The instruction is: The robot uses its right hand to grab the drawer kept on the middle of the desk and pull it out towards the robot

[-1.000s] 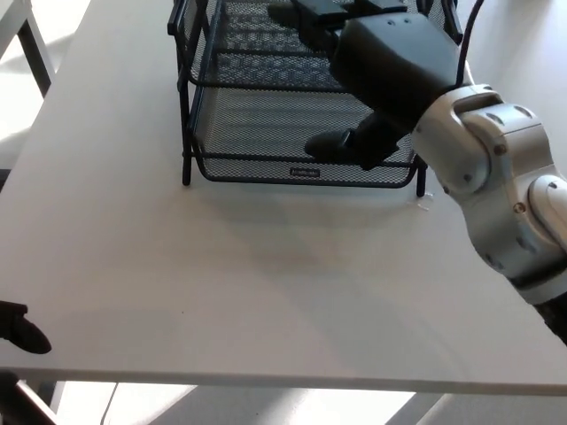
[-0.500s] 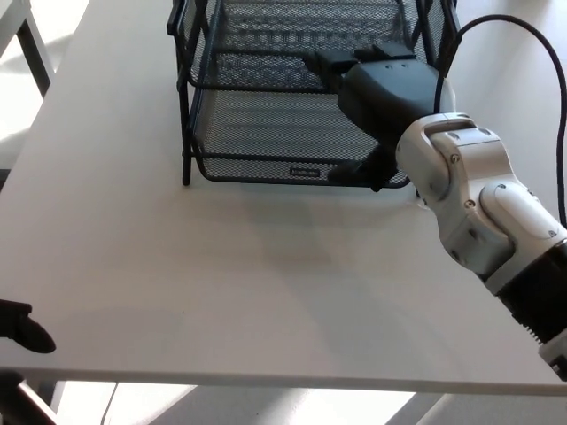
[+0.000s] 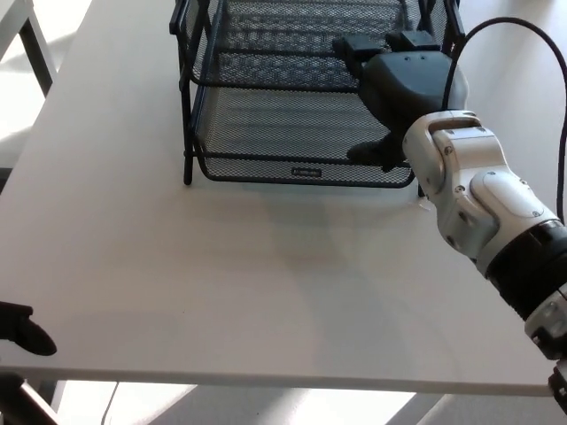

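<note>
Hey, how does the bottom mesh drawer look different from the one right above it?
The bottom mesh drawer sticks out nearer the robot than the upper mesh drawer, so more of its floor shows. It carries a small label on its front rim; none shows on the upper one. The right robot hand reaches over both drawers at the right side. Both are black wire mesh in the same black frame.

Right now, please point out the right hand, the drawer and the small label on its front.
right hand [image 3: 403,88], head view, black back of the hand.
drawer [image 3: 266,124], head view, mesh floor.
label [image 3: 306,172], head view, its middle.
</note>
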